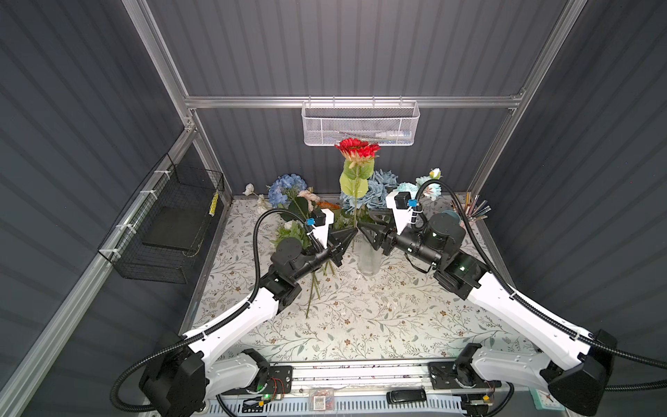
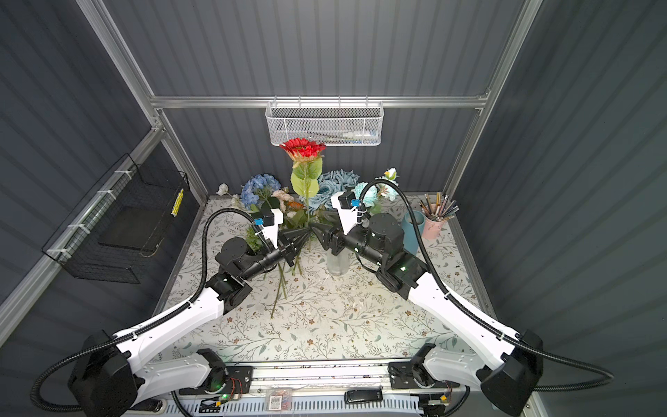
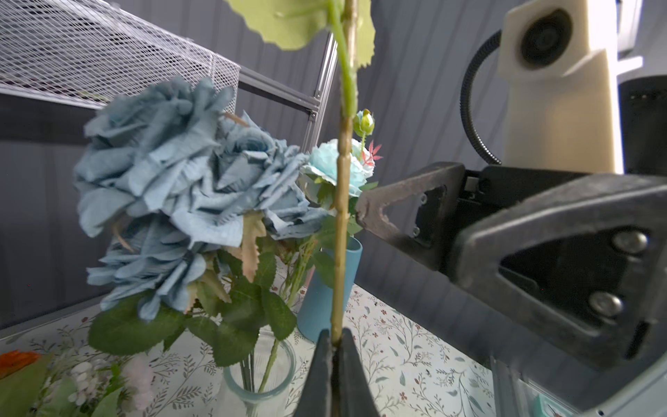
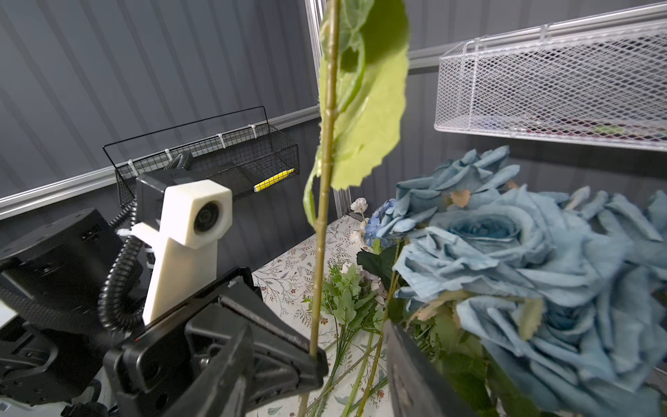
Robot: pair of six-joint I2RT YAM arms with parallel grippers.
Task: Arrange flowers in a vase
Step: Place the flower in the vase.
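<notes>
A red sunflower (image 1: 357,147) (image 2: 302,147) stands upright, and my left gripper (image 1: 355,229) (image 3: 335,334) is shut on its thin green stem (image 3: 341,216) low down. The stem's lower end hangs beside the clear glass vase (image 1: 368,258) (image 3: 260,390), which holds dusty-blue roses (image 1: 375,191) (image 4: 505,252). My right gripper (image 1: 364,222) (image 4: 317,326) faces the left one. Its jaws are apart on either side of the same stem (image 4: 323,216), not touching it. A blue hydrangea (image 1: 287,187) and other flowers (image 1: 310,231) lie at the back left of the table.
A blue cup (image 2: 411,231) and a pink cup of pencils (image 2: 435,224) stand at the back right, near a pale-blue bunch (image 1: 429,187). A white mesh basket (image 1: 361,122) hangs on the back rail, just behind the bloom. A black wire basket (image 1: 166,224) hangs on the left wall.
</notes>
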